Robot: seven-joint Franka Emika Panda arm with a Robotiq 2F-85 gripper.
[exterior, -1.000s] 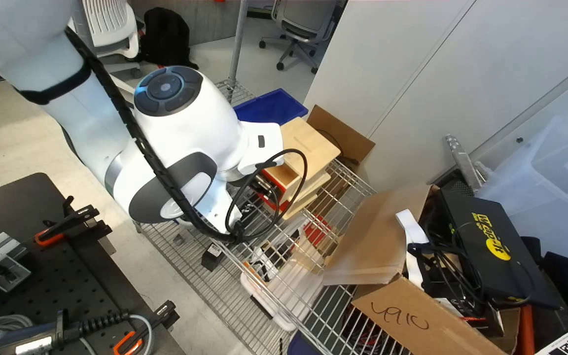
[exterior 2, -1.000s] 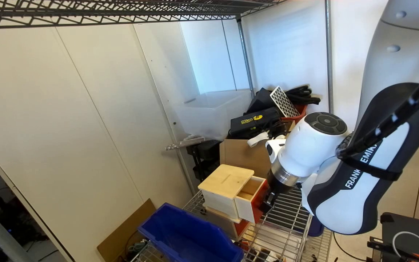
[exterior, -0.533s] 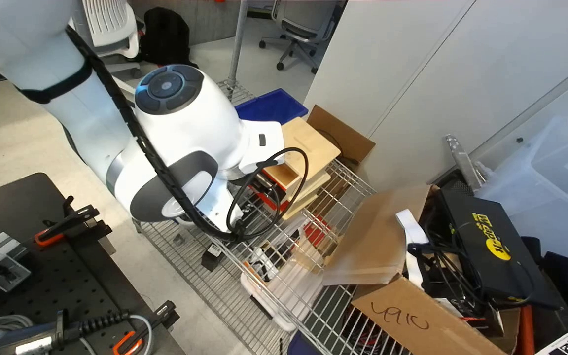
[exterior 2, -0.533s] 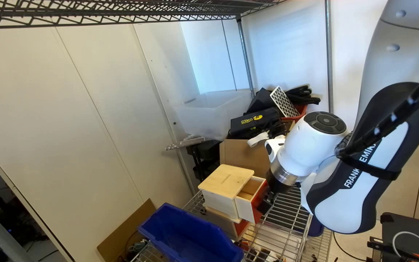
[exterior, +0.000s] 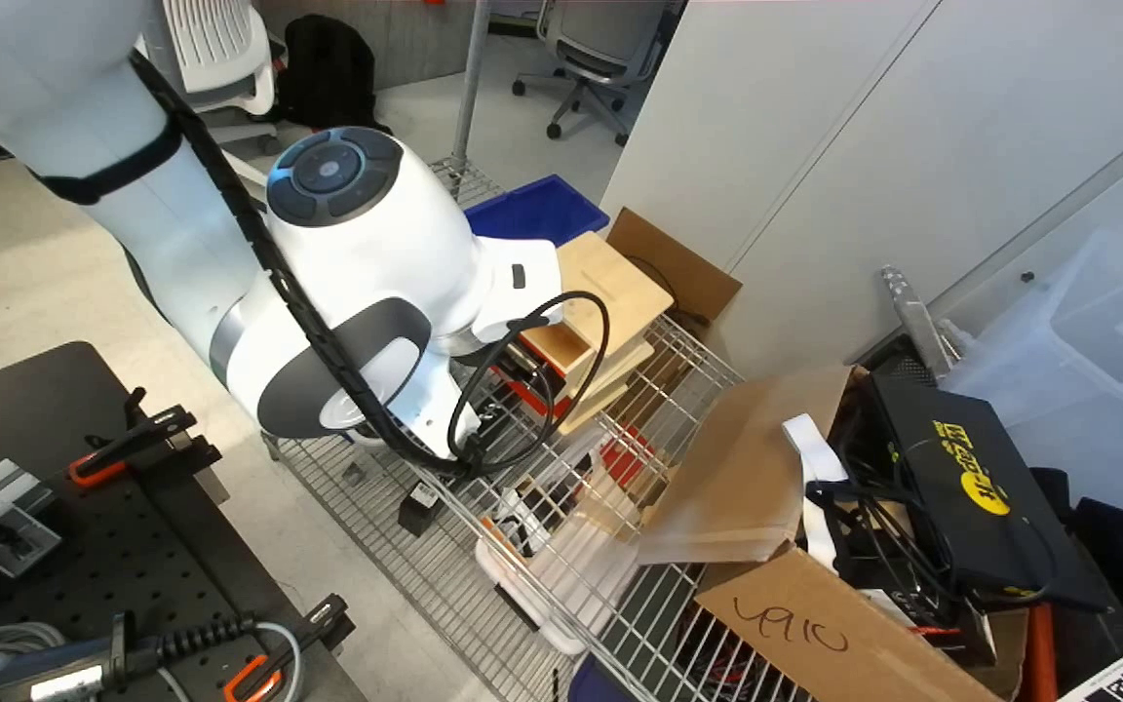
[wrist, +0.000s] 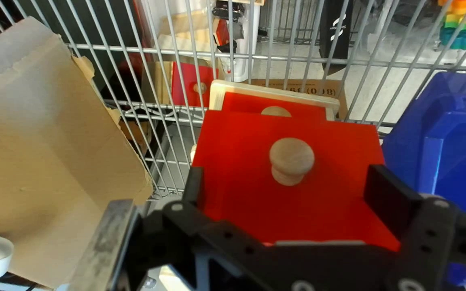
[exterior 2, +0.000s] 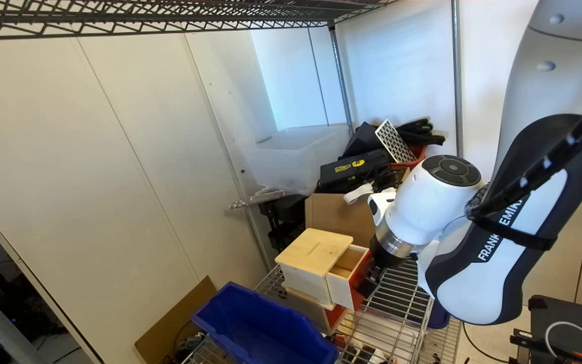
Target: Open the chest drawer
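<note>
Upper drawer (exterior 2: 340, 290) is partly out, doesn't look done to me
The little plywood chest (exterior 2: 313, 247) is on the wire shelf (exterior 2: 402, 303), between the blue bin (exterior 2: 271, 316) and the cardboard box (exterior 2: 339, 217). Its upper drawer sits partway open, and you can see down into the bare wood inside in both exterior views. The lower drawer (exterior 2: 335, 316) looks shut. In the wrist view the end effector (wrist: 289, 192) has its jaws spread wide on either side of the upper drawer's wooden knob (wrist: 291, 157), so nothing's clamped as far as I can see. I wouldn't count the opening as done. Can't tell how much travel is left, but I guess it needs another pull to get it wider.
</note>
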